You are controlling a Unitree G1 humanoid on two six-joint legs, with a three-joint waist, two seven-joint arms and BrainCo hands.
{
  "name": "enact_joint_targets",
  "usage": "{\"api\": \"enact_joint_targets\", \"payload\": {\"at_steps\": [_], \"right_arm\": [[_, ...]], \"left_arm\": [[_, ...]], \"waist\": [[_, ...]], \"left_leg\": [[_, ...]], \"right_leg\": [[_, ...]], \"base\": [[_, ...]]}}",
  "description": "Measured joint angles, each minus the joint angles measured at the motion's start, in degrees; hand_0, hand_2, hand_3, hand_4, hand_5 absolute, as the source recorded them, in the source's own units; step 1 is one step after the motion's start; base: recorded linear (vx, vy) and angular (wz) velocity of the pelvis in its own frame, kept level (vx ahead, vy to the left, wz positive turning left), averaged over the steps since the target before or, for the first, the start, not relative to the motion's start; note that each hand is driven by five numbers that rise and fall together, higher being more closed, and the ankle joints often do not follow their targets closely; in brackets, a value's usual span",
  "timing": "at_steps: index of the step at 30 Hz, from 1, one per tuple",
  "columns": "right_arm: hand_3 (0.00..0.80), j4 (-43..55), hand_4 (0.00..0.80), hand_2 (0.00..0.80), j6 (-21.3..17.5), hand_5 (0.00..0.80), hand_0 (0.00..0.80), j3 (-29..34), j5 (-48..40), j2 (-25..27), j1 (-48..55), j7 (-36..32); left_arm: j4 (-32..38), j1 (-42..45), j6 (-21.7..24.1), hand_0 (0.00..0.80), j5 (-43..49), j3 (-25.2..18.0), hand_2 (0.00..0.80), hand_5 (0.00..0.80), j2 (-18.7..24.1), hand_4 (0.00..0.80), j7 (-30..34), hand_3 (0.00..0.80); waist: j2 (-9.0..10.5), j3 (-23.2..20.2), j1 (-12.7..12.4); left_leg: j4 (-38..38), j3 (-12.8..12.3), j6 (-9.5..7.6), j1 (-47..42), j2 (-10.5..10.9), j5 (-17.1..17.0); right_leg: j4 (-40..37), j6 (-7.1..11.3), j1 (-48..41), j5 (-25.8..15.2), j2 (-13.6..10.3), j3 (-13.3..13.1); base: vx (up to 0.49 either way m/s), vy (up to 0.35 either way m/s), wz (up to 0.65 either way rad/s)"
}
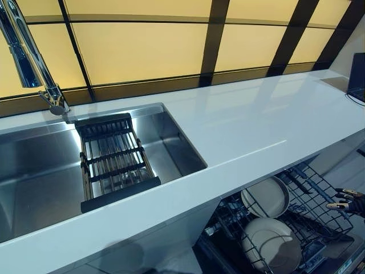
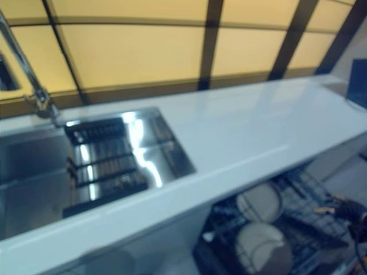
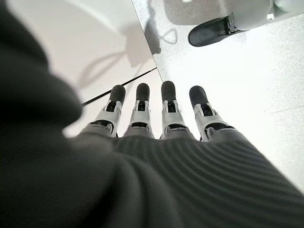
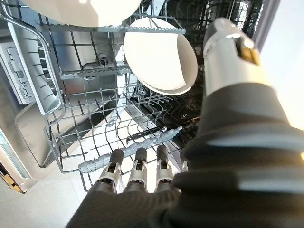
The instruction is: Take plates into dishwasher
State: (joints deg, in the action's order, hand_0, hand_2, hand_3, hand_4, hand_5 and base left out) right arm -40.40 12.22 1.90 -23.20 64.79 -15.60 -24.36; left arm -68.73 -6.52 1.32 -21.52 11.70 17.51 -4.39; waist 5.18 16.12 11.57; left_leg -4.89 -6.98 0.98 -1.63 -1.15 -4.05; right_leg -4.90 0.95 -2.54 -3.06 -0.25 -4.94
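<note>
Two pale round plates stand on edge in the wire lower rack (image 1: 319, 200) of the open dishwasher, below the front edge of the white counter (image 1: 256, 125); the farther plate (image 1: 265, 197) leans in the tines toward the back, and the nearer plate (image 1: 271, 242) stands just in front of it, the two close together but whether they touch cannot be told; in the right wrist view the farther plate (image 4: 159, 54) sits upright between the rack tines, and the rim of the other plate (image 4: 80, 12) shows at the frame's edge. The right hand (image 1: 349, 201) hangs at the right end of the rack, beside the plates and apart from them; its fingers (image 4: 137, 166) run out straight over the rack's front wire, holding nothing. The left hand (image 3: 156, 118) shows only in its own wrist view, fingers straight and empty, pointing at the pale floor (image 3: 237, 71). On the counter's left a steel sink (image 1: 40, 182) holds a black-framed drain rack (image 1: 114, 162) lying across the basin, with the chrome faucet (image 1: 34, 57) rising behind it.
</note>
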Motion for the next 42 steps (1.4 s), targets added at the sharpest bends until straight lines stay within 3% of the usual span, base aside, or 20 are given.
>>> {"api": "enact_joint_targets", "payload": {"at_steps": [12, 18, 20, 21, 22, 23, 24, 26, 27, 28, 30, 31, 32, 33, 34, 36, 41, 42], "right_arm": [[0.0, -0.23, 0.0, 0.0, 0.53, 0.0, 0.0, 0.0, 0.05, 1.4, 0.1, 0.89], [0.0, -3.96, 0.0, 0.0, 1.84, 0.0, 0.0, -0.48, 1.17, 2.36, -0.46, 0.67], [0.0, -8.31, 0.0, 0.0, 2.9, 0.0, 0.0, -0.66, 1.2, 4.3, -2.63, 0.17], [0.0, -9.46, 0.0, 0.0, 3.24, 0.0, 0.0, -0.6, 1.24, 4.55, -3.49, -0.17], [0.0, -9.57, 0.0, 0.0, 3.31, 0.0, 0.0, -0.46, 1.15, 4.56, -3.79, -1.0], [0.0, -9.43, 0.0, 0.0, 3.14, 0.0, 0.0, -0.02, 1.13, 5.01, -3.89, -1.46], [0.0, -9.47, 0.0, 0.0, 2.95, 0.0, 0.0, 1.1, 1.14, 5.93, -4.22, -1.47], [0.0, -9.31, 0.0, 0.0, 2.41, 0.0, 0.0, 3.36, 1.14, 5.83, -3.64, -0.83], [0.0, -9.39, 0.0, 0.0, 1.97, 0.0, 0.0, 3.25, 1.1, 5.97, -3.21, -0.39], [0.0, -9.61, 0.0, 0.0, 1.94, 0.0, 0.0, 3.29, 0.89, 6.14, -3.31, 0.7], [0.0, -11.04, 0.0, 0.0, 1.51, 0.0, 0.0, 3.21, -0.25, 6.27, -3.37, 1.36], [0.0, -11.68, 0.0, 0.0, 1.51, 0.0, 0.0, 3.18, -0.53, 6.49, -4.5, 1.97], [0.0, -11.97, 0.0, 0.0, 1.39, 0.0, 0.0, 3.09, -0.55, 7.04, -6.21, 2.03], [0.0, -12.55, 0.0, 0.0, 1.12, 0.0, 0.0, 2.34, -0.56, 7.1, -8.29, 2.03], [0.0, -12.69, 0.0, 0.0, 1.15, 0.0, 0.0, 0.75, -0.53, 7.29, -9.92, 1.53], [0.0, -12.84, 0.0, 0.0, 1.16, 0.0, 0.0, -1.52, -0.44, 7.9, -14.15, 0.82], [0.0, -13.46, 0.0, 0.0, 1.46, 0.0, 0.0, -7.36, -0.11, 9.03, -21.01, 0.65], [0.0, -13.96, 0.0, 0.0, 1.51, 0.0, 0.0, -7.68, 0.07, 9.5, -21.6, 0.65]], "left_arm": [[-4.39, 1.92, -6.21, 0.0, 2.21, -2.26, 0.0, 0.0, -0.03, 0.0, -5.96, 0.0], [-4.98, 3.16, -6.34, 0.0, 2.21, -4.49, 0.0, 0.0, 0.95, 0.0, -6.9, 0.0], [-5.17, 2.2, -6.41, 0.0, 2.16, -4.55, 0.0, 0.0, 1.16, 0.0, -6.8, 0.0], [-5.42, 1.63, -6.31, 0.0, 2.11, -4.57, 0.0, 0.0, 1.3, 0.0, -6.77, 0.0], [-5.57, 0.97, -6.35, 0.0, 2.11, -4.63, 0.0, 0.0, 1.78, 0.0, -6.74, 0.0], [-5.96, 0.11, -6.5, 0.0, 2.11, -4.67, 0.0, 0.0, 1.75, 0.0, -6.75, 0.0], [-6.12, -1.37, -6.71, 0.0, 2.11, -4.65, 0.0, 0.0, 1.48, 0.0, -6.66, 0.0], [-6.17, -3.97, -7.26, 0.0, 2.1, -4.55, 0.0, 0.0, 1.33, 0.0, -6.62, 0.0], [-5.97, -5.48, -7.55, 0.0, 2.13, -4.52, 0.0, 0.0, 1.4, 0.0, -6.61, 0.0], [-6.12, -7.73, -7.98, 0.0, 2.14, -4.4, 0.0, 0.0, 1.35, 0.0, -6.61, 0.0], [-6.01, -10.54, -8.0, 0.0, 2.13, -3.77, 0.0, 0.0, 1.55, 0.0, -6.82, 0.0], [-6.01, -11.0, -7.65, 0.0, 1.97, -3.86, 0.0, 0.0, 1.59, 0.0, -7.01, 0.0], [-6.17, -11.01, -7.7, 0.0, 1.78, -3.98, 0.0, 0.0, 1.69, 0.0, -7.24, 0.0], [-6.37, -10.58, -7.69, 0.0, 1.71, -4.27, 0.0, 0.0, 2.01, 0.0, -7.62, 0.0], [-6.7, -9.93, -7.74, 0.0, 1.67, -4.62, 0.0, 0.0, 2.32, 0.0, -8.01, 0.0], [-7.38, -6.25, -8.13, 0.0, 1.54, -5.54, 0.0, 0.0, 2.79, 0.0, -8.91, 0.0], [-8.64, -2.24, -9.33, 0.0, -0.3, -6.85, 0.0, 0.0, 2.67, 0.0, -10.0, 0.0], [-8.49, -2.42, -9.5, 0.0, -0.69, -6.99, 0.0, 0.0, 2.5, 0.0, -10.27, 0.0]], "waist": [[-1.07, -3.71, -0.56], [-0.49, -4.77, -3.1], [0.08, -4.65, -4.05], [1.24, -4.38, -4.53], [3.1, -4.82, -4.63], [4.31, -4.83, -4.33], [4.7, -4.83, -3.65], [4.64, -4.72, -1.78], [4.34, -4.39, -0.83], [3.68, -3.77, 0.55], [3.58, -3.61, 1.95], [3.26, -3.49, 1.94], [2.44, -2.96, 1.76], [2.11, -2.09, 1.48], [2.5, -2.03, 1.54], [2.23, -2.16, 1.26], [1.23, -2.65, -0.53], [1.14, -2.73, -1.45]], "left_leg": [[0.02, 1.5, 0.27, 0.31, -0.19, -0.08], [0.21, 2.59, 0.86, 1.27, -0.8, -0.55], [0.97, 1.82, 1.32, 1.44, -1.45, -0.19], [3.62, 0.69, 2.59, 1.39, -2.4, 1.22], [10.39, 0.91, 5.46, 1.38, -4.59, 3.05], [14.75, 1.03, 6.71, 1.24, -6.48, 3.89], [17.91, 1.91, 7.81, 0.55, -9.24, 4.64], [17.47, 5.42, 8.96, -1.62, -11.04, 5.42], [14.78, 5.81, 8.88, -2.66, -11.11, 3.66], [12.51, 5.15, 10.55, -2.8, -11.22, 3.91], [8.6, 5.46, 10.95, -3.21, -9.06, 4.3], [5.89, 5.47, 9.21, -4.1, -8.23, 5.3], [4.58, 5.39, 7.77, -4.82, -7.8, 7.35], [3.46, 5.4, 8.19, -5.21, -7.34, 7.88], [3.34, 5.45, 7.48, -4.95, -6.16, 7.46], [3.43, 5.55, 6.52, -4.99, -4.98, 7.44], [3.95, 5.61, 6.33, -5.54, -5.09, 7.3], [5.29, 5.58, 6.99, -5.14, -5.21, 7.81]], "right_leg": [[-0.19, -0.17, -0.34, 0.14, 0.15, 1.51], [-0.06, -0.55, 0.14, 0.17, 0.74, 2.78], [0.03, -2.01, 0.01, -0.16, 0.21, 3.87], [0.05, -2.28, -0.09, -0.29, -0.43, 4.22], [0.22, -2.28, -0.38, -0.29, -1.87, 5.42], [0.45, -2.19, -0.29, -0.23, -2.66, 5.89], [0.66, -1.59, 0.0, -0.21, -3.4, 6.13], [2.9, -0.79, 2.01, -0.34, -4.0, 6.32], [4.47, 0.05, 3.32, 0.24, -4.57, 6.38], [7.19, 1.8, 5.28, 1.16, -5.18, 6.43], [10.19, 3.02, 7.82, 1.59, -7.04, 6.36], [10.51, 4.42, 8.45, 1.22, -8.22, 5.67], [10.17, 7.05, 8.53, 1.2, -8.54, 5.35], [10.27, 7.59, 8.8, 0.53, -9.05, 5.16], [9.52, 8.14, 8.74, -0.12, -9.91, 4.27], [7.19, 8.7, 7.52, -0.96, -10.35, 1.99], [6.26, 8.07, 6.61, -1.78, -9.93, 1.67], [5.63, 7.72, 6.12, -2.69, -9.79, 1.63]], "base": [[0.032, -0.087, 0.06], [-0.06, -0.075, 0.1], [-0.208, 0.082, 0.14], [-0.255, 0.085, 0.07], [-0.215, 0.058, 0.04], [-0.323, 0.101, 0.12], [-0.388, 0.116, 0.27], [-0.439, 0.12, 0.31], [-0.431, 0.136, 0.39], [-0.438, 0.152, 0.5], [-0.39, 0.142, 0.52], [-0.356, 0.146, 0.31], [-0.279, 0.126, 0.13], [-0.193, 0.088, 0.03], [-0.204, 0.082, 0.02], [-0.279, 0.146, 0.02], [-0.174, 0.097, -0.03], [-0.272, 0.158, -0.01]]}}
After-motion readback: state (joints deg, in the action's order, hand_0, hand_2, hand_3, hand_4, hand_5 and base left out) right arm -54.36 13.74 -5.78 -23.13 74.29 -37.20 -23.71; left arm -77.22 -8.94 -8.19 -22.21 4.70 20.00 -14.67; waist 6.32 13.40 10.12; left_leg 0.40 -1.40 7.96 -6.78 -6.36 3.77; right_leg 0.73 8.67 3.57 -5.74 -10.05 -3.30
